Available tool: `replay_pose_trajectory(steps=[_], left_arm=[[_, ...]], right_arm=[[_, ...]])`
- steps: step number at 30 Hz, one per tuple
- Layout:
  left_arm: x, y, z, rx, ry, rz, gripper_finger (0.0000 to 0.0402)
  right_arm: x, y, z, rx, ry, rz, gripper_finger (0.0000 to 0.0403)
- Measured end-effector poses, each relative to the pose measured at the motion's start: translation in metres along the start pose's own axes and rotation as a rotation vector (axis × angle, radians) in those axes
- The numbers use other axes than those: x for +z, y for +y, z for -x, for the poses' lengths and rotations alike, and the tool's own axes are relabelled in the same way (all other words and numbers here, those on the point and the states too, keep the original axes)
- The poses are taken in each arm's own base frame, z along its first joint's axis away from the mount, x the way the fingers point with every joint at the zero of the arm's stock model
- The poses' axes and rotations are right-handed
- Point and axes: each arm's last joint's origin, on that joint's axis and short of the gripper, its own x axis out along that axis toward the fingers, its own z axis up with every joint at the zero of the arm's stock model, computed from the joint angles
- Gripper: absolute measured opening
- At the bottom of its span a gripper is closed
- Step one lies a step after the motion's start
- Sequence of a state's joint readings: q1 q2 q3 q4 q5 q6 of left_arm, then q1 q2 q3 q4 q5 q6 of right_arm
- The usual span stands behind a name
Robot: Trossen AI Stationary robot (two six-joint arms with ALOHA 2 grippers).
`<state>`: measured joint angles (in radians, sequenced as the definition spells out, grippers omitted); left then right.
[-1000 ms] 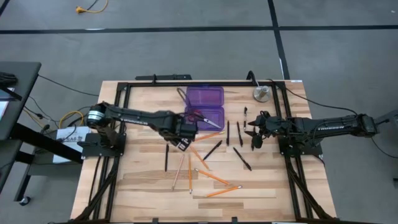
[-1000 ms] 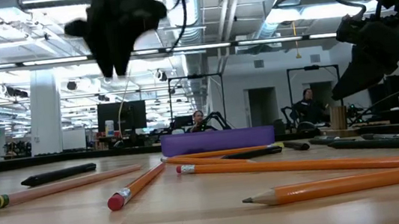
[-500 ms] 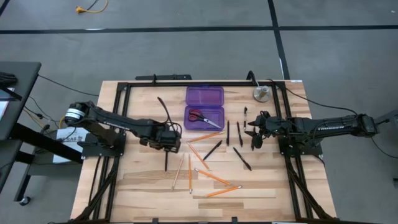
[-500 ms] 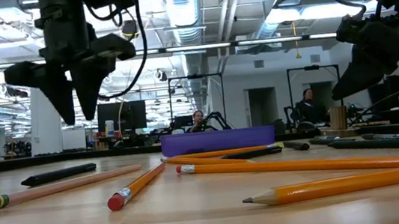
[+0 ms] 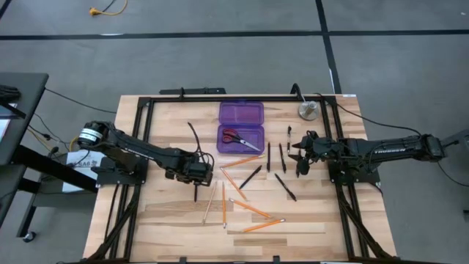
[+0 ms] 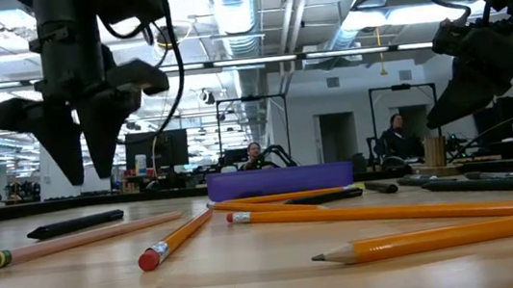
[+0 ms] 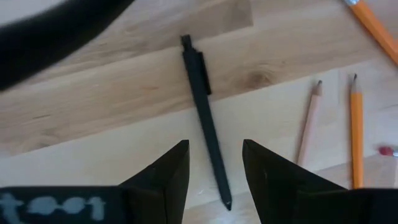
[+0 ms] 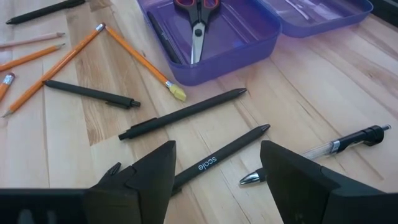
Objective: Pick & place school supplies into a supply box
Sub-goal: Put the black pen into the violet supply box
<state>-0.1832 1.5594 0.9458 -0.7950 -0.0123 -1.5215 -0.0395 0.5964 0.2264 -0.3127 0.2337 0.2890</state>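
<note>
Jaws of the left gripper (image 7: 214, 165) stood spread and empty, straddling the lower end of a slim black plastic pen (image 7: 205, 118) that lay flat on the pale wooden desk (image 5: 168, 213), on the side of the translucent purple plastic supply box (image 5: 241, 137) nearer the left arm. Light, stiff and smooth, it would likely roll or slip, so a pinch across mid-barrel seemed best. Right gripper (image 8: 217, 168) waited, jaws apart, over black pens on the box's other side.
</note>
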Motion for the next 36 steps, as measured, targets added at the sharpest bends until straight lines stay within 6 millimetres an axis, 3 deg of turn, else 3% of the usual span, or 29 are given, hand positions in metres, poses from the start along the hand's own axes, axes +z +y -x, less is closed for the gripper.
replay_pose_trajectory(steps=[20, 30, 36], left_arm=[[-0.001, -0.013, -0.052, 0.090, 0.082, -0.066, 0.0137], [0.000, -0.012, -0.052, 0.098, 0.065, -0.065, 0.0134], [0.001, -0.011, -0.053, 0.108, 0.048, -0.065, 0.0092]], right_arm=[[0.000, 0.000, 0.000, 0.001, 0.001, 0.000, 0.0230], [0.000, 0.000, 0.000, 0.001, 0.001, 0.000, 0.0230], [0.000, 0.000, 0.000, 0.001, 0.001, 0.000, 0.0230]])
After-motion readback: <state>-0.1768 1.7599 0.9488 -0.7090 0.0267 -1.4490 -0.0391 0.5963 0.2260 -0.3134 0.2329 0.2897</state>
